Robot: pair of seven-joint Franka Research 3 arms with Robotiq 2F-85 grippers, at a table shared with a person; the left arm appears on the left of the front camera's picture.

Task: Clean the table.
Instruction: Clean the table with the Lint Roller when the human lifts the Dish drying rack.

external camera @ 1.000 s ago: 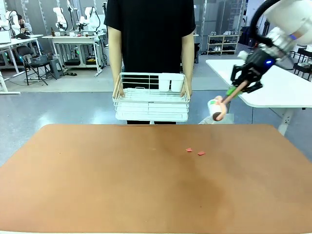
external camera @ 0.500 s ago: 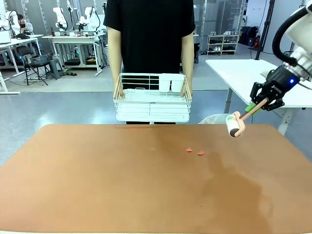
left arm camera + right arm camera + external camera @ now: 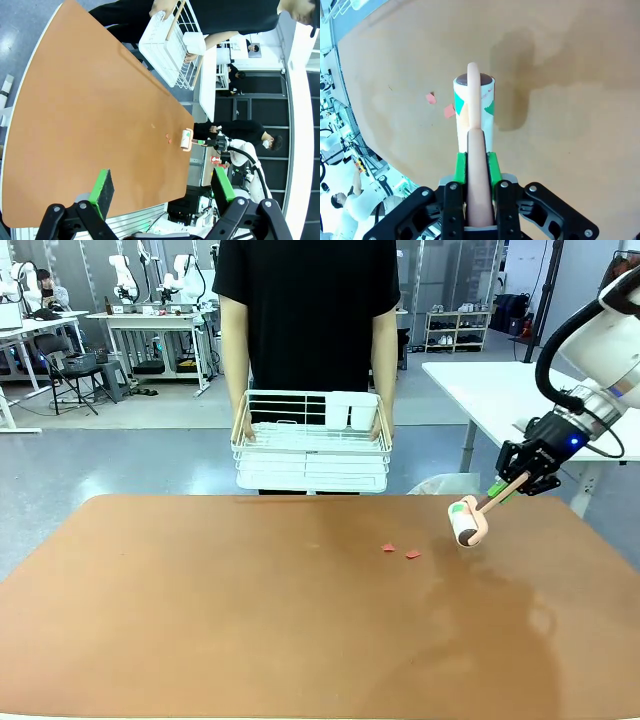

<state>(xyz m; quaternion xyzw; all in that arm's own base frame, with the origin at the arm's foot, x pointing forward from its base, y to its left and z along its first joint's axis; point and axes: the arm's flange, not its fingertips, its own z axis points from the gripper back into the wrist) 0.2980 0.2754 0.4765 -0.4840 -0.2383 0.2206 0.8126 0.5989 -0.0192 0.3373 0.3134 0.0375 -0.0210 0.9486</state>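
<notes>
Roller (image 3: 466, 522) lower, nearer two red scraps (image 3: 388, 548) on terracotta table (image 3: 200, 620)

**Right arm low and gripping, left tool spread wide**

The white right arm (image 3: 612, 350) comes in from the right side and curves downward. Its dark wrist is angled towards the middle, and a small blue light glows on it. The black right tool (image 3: 500, 487) points down and to the left. Its green pads (image 3: 461, 167) are pinched tight on the peach handle of a white lint roller (image 3: 465, 522), which juts out beyond the fingertips. The left tool (image 3: 162, 186) is held up high, looking mostly sideways. Its green-padded fingers (image 3: 103, 186) are spread far apart, with nothing between them.
</notes>
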